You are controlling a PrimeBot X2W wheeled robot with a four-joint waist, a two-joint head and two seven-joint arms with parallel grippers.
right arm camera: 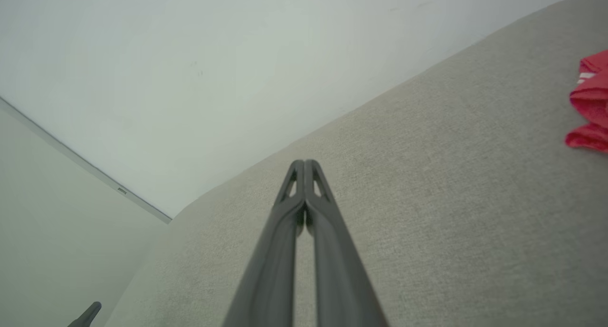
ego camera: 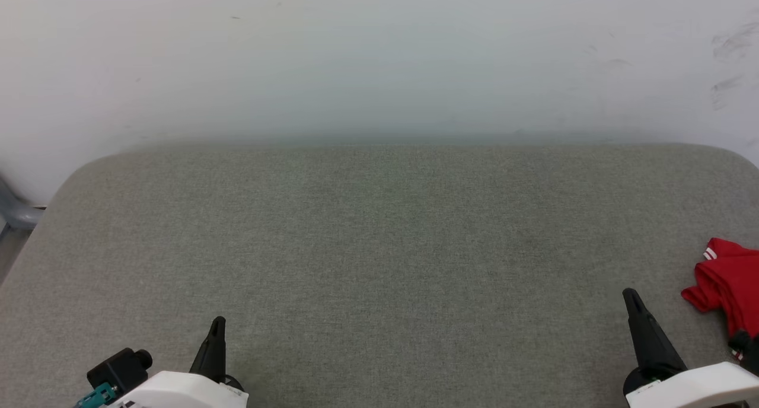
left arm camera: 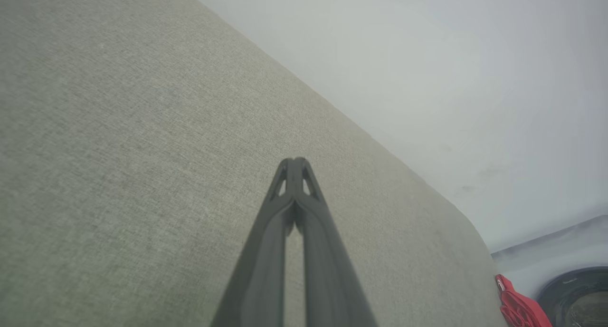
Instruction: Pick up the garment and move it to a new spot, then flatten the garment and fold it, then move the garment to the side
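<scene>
Garment (ego camera: 726,280), partly cropped, lies crumpled on the cushion (ego camera: 379,248), red with white-striped trim; left gripper (ego camera: 217,322) and right gripper (ego camera: 630,294) clenched empty.

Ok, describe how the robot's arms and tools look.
The left tool and right tool match: two long, dark grey fingers tapering to a point, with small triangular cut-outs near the tips. Each rises from a smooth white shell. The left arm also carries a black box with a teal plug.
</scene>
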